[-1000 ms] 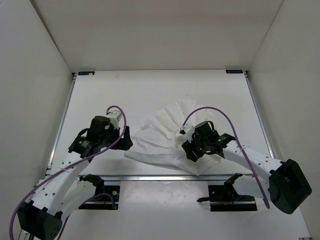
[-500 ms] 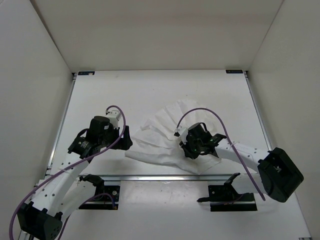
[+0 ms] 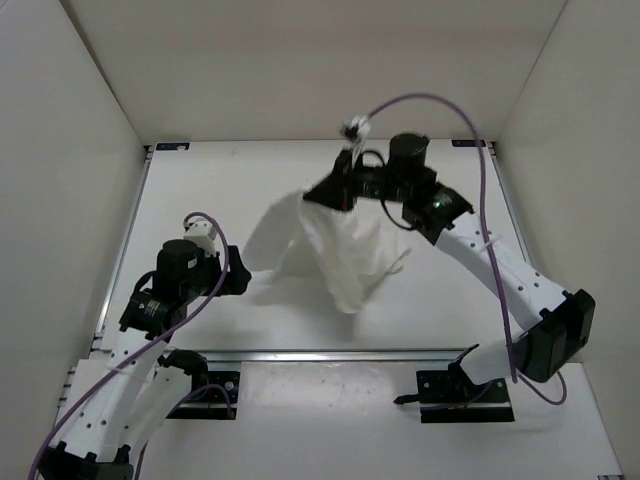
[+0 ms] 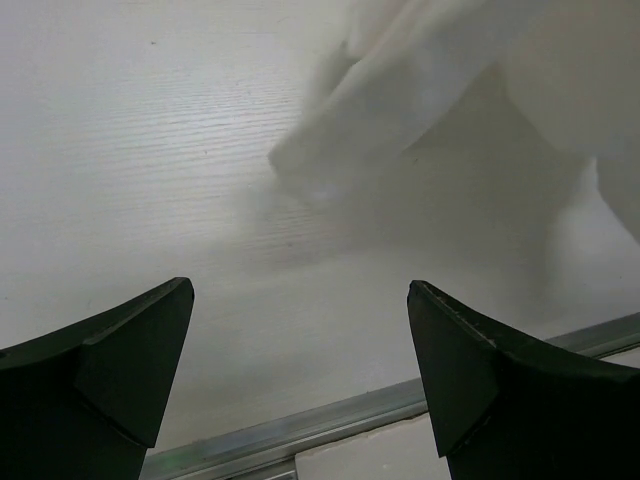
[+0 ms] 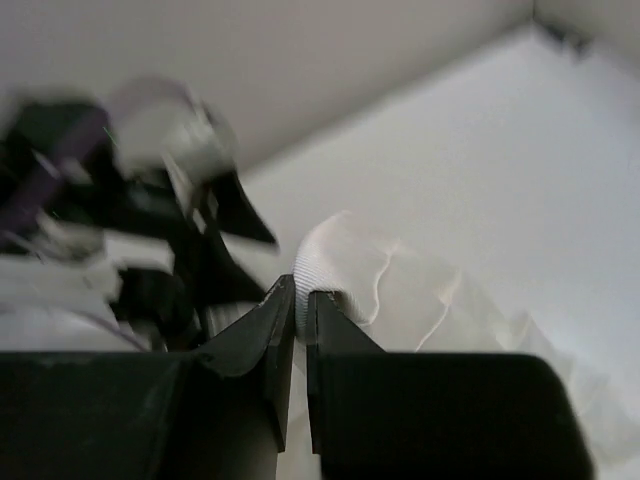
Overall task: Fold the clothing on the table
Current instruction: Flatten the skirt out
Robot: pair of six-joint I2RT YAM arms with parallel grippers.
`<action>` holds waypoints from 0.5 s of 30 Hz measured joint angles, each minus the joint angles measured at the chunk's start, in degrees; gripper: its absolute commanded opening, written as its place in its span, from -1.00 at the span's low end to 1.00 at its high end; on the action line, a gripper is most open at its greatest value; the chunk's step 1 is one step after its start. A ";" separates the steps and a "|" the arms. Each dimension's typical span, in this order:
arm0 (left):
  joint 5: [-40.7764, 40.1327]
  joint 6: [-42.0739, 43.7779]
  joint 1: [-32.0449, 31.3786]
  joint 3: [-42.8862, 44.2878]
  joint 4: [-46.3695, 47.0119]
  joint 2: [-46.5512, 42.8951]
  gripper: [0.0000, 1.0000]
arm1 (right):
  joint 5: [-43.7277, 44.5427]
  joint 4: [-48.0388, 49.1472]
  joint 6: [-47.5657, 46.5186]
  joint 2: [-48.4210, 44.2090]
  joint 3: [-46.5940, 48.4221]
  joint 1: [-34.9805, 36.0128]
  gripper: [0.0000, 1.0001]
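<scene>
The white clothing (image 3: 352,250) hangs in a bunched drape over the middle of the table (image 3: 200,200). My right gripper (image 3: 313,198) is raised high and shut on the clothing's top edge. The right wrist view shows a ribbed fold of the clothing (image 5: 400,290) pinched between the right gripper's (image 5: 301,295) jaws. Whether the lowest tip touches the table I cannot tell. My left gripper (image 3: 240,280) is low at the left of the clothing, open and holding nothing. In the left wrist view the left gripper (image 4: 298,288) frames bare table (image 4: 150,150), with the blurred clothing (image 4: 430,80) beyond it.
The metal front rail (image 3: 330,353) runs along the table's near edge, also seen close under the left fingers as the rail (image 4: 300,435). White walls enclose the table on three sides. The right arm's purple cable (image 3: 430,100) arcs above it.
My right gripper has shut on the clothing and lifted it up and toward the back, off the table. The left arm has drawn back slightly to the left.
</scene>
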 measured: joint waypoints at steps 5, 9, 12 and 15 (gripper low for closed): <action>-0.72 -0.63 -2.08 0.00 0.24 1.29 0.97 | -6.82 17.62 15.96 -2.67 4.37 -12.11 -1.00; -0.76 -0.66 -0.37 -0.17 0.15 2.03 0.98 | -8.31 25.44 25.16 -12.85 -14.29 -23.41 -1.00; -1.01 -0.74 0.96 -0.24 0.26 0.61 0.97 | -9.81 24.59 28.22 -19.71 -32.17 -25.66 -1.00; -1.42 -1.01 1.84 -0.24 0.28 -0.22 0.98 | -8.68 18.67 27.58 -24.15 -46.25 -24.98 -1.00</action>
